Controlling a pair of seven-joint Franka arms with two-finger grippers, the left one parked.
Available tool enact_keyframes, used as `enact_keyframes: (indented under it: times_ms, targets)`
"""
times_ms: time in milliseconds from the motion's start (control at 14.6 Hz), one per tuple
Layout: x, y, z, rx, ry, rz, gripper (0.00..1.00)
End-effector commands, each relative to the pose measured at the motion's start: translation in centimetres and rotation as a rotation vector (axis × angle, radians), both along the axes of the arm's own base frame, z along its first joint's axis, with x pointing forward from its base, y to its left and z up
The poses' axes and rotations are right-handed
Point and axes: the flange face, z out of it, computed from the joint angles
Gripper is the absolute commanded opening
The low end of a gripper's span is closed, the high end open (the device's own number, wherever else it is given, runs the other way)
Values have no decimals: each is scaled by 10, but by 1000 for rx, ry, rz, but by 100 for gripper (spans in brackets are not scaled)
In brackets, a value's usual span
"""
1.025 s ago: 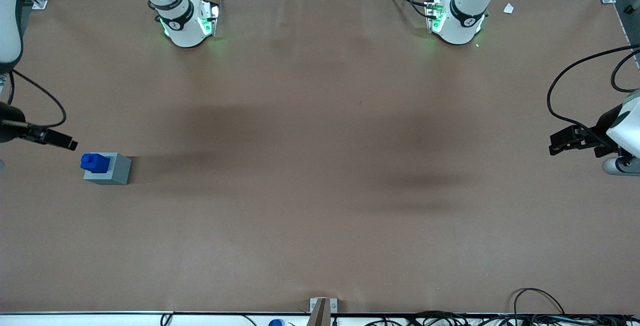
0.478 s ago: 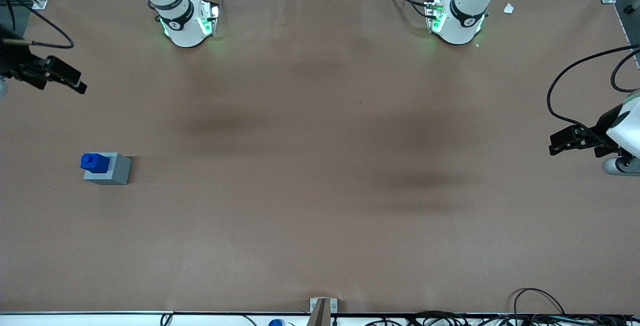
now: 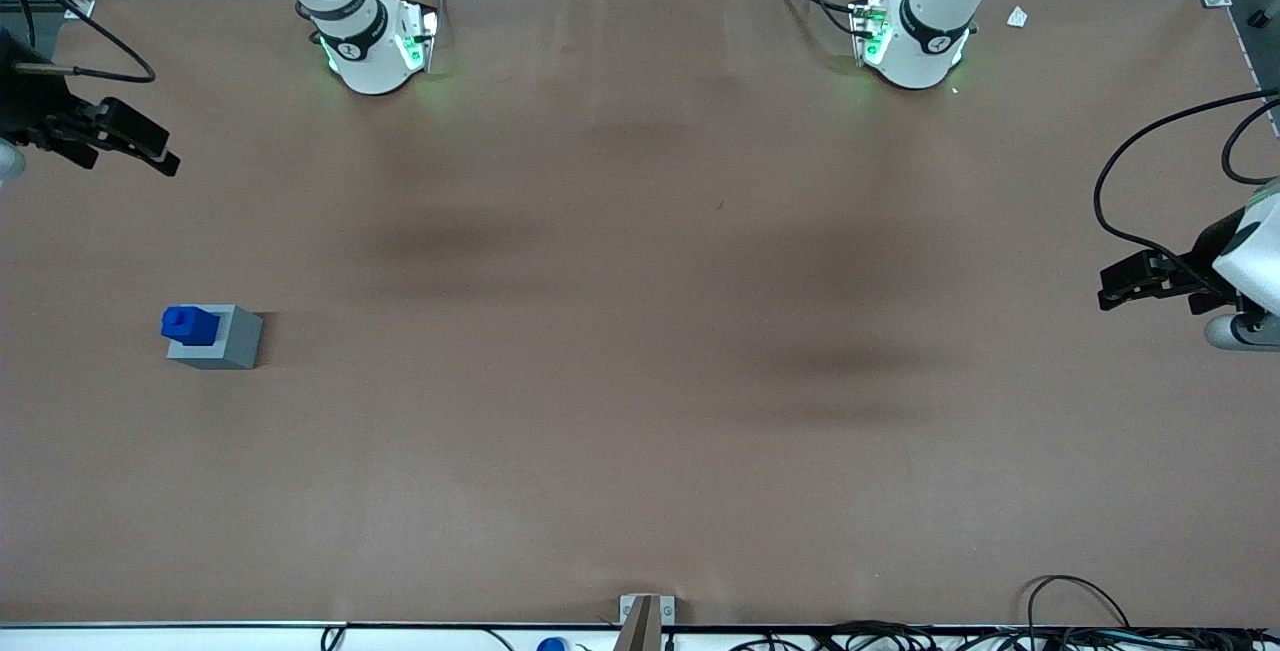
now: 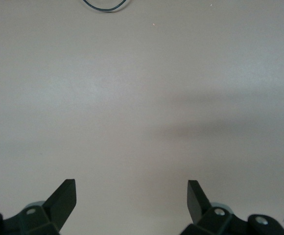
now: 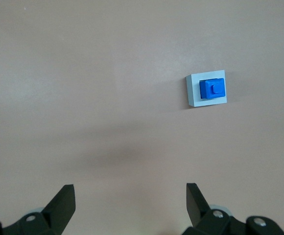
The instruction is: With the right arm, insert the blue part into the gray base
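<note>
The blue part stands in the socket of the gray base, stub up, on the brown table toward the working arm's end. Both show in the right wrist view, the blue part seated in the gray base. My right gripper is open and empty. It hangs high above the table at the working arm's edge, farther from the front camera than the base and well apart from it. In the wrist view its fingertips frame only bare table around the gripper's middle.
The two arm bases stand along the table edge farthest from the front camera. The parked arm's gripper and its cables sit at its end of the table. A small bracket and cables lie at the nearest edge.
My right gripper has pulled away from beside the base, rising and moving farther from the front camera. The blue part and gray base have not moved.
</note>
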Motion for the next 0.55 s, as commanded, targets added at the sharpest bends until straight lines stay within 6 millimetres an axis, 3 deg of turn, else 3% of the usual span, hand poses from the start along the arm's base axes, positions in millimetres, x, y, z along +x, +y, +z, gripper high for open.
enact_keyframes:
  times_ms: [0, 273, 478]
  targets:
    - [-6, 10, -1, -19, 10, 42, 100]
    - [-9, 1, 6, -19, 23, 211, 100]
    - [-11, -1, 6, -17, 34, 222, 100]
